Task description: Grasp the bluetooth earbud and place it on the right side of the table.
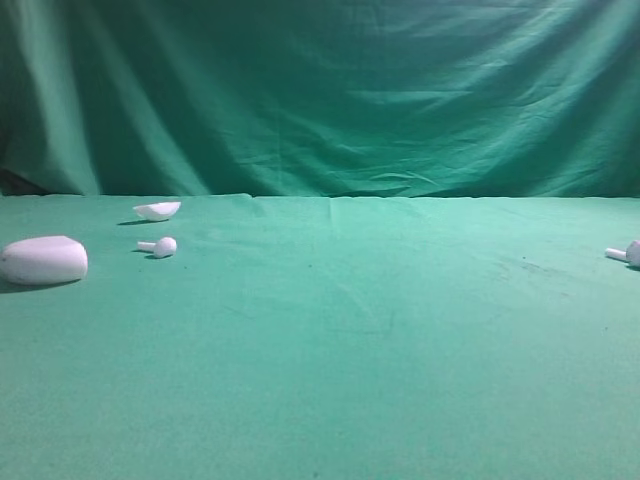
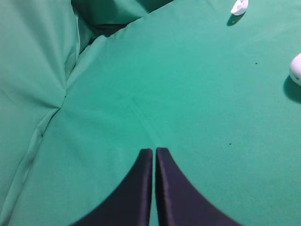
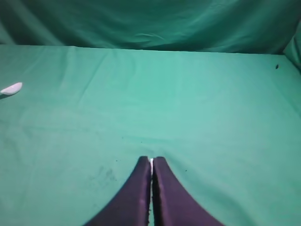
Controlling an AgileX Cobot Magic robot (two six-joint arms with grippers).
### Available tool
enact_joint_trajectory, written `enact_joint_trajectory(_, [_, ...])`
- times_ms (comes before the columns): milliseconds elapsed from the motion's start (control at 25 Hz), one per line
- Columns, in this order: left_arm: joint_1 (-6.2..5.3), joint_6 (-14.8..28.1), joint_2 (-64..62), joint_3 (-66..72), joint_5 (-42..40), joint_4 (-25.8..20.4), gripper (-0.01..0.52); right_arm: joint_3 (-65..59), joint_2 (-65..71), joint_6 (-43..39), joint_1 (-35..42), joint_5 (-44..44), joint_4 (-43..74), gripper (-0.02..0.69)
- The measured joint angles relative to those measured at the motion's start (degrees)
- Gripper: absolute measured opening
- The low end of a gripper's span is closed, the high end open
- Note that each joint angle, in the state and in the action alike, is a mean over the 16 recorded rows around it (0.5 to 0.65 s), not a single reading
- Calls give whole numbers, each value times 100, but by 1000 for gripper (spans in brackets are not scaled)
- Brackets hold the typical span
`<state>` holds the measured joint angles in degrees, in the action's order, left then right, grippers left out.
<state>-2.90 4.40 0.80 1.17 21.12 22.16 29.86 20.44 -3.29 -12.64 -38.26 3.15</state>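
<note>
Where the green table meets the right frame edge in the high view lies the earbud, stem pointing left, partly cut off. At far left: case, second earbud, white lid-like piece, all apart. Left gripper clenched, empty; right gripper clenched, a white sliver showing between its tips.

Green table bears case, earbuds.
</note>
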Motion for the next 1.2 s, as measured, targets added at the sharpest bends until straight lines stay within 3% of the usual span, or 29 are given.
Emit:
enact_joint_trajectory(760, [0, 0, 0, 0, 0, 0, 0, -2743, -1893, 90, 949, 1432, 266, 0])
enact_joint_trajectory(1200, [0, 0, 0, 0, 0, 0, 0, -3143, -2096, 91, 1026, 1570, 231, 0])
